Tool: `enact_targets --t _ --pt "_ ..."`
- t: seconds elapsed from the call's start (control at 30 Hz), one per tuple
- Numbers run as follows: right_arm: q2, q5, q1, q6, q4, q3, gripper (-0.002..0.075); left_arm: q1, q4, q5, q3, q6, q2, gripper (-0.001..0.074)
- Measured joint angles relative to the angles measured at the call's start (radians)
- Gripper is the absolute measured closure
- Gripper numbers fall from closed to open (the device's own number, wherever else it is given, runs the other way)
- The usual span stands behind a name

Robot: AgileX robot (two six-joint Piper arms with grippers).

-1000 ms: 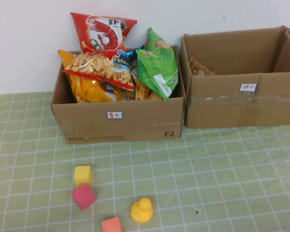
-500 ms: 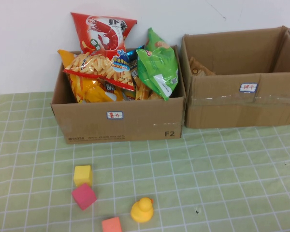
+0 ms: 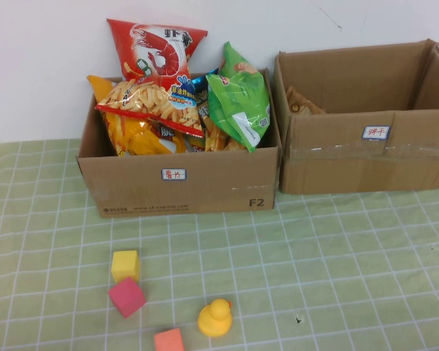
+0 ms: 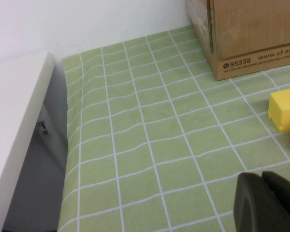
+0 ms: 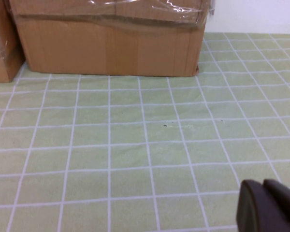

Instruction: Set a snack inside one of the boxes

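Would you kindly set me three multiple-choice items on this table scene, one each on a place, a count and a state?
1. Where is the yellow rubber duck?
A. on the cloth in front of the left box
B. inside the right box
C. on the snack bags

2. How many foam blocks lie on the cloth?
A. one
B. three
C. five

3. How does the left hand stand?
A. shut, holding nothing
B. shut on a snack bag
C. wide open

Answers: 1 A, the duck sits on the green cloth; 2 B, yellow block, pink block, orange block; 3 A, its fingers meet above bare cloth, like the right hand.
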Motion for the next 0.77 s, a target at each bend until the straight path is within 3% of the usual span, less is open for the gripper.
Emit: enact_targets --t 0.77 --pt "0.000 -0.002 0.002 -0.002 0.000 0.000 0.0728 0.030 0.000 0.000 0.000 0.000 0.000 0.0737"
